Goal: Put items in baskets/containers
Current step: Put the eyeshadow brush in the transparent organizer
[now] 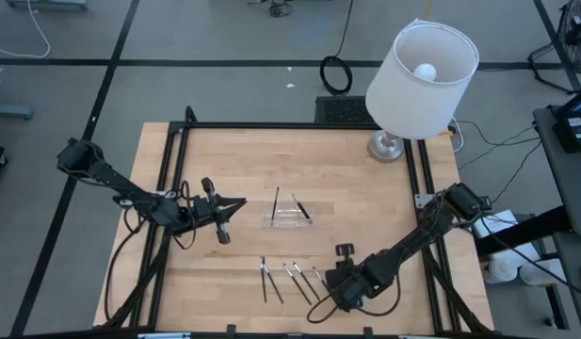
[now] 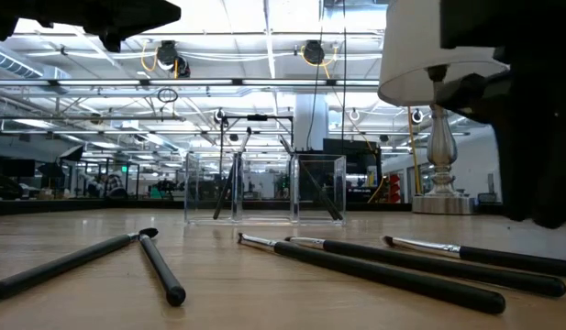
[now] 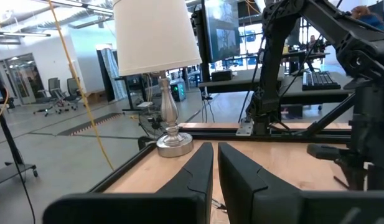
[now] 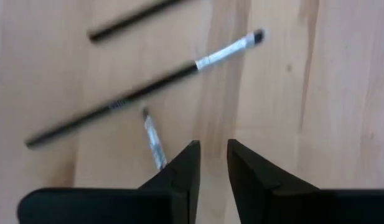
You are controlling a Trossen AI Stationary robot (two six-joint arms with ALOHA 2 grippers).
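Several thin dark sticks [image 1: 292, 276] with silvery ends lie loose on the wooden table near its front edge; they also show in the low view [image 2: 374, 266] and the right wrist view [image 4: 135, 96]. A clear plastic tray [image 1: 288, 215] stands mid-table with two sticks [image 1: 300, 208] leaning inside it. My right gripper [image 1: 328, 285] hovers just right of the loose sticks, pointing down, its fingers [image 4: 187, 163] a narrow gap apart and empty. One stick's silvery end [image 4: 153, 138] runs behind one finger. My left gripper [image 1: 239, 202] is shut and empty, level, left of the tray.
A white-shaded lamp [image 1: 422, 71] on a silver foot stands at the table's far right corner. A black frame [image 1: 299, 125] runs along the table's edges. Bare wood lies between the tray and the loose sticks.
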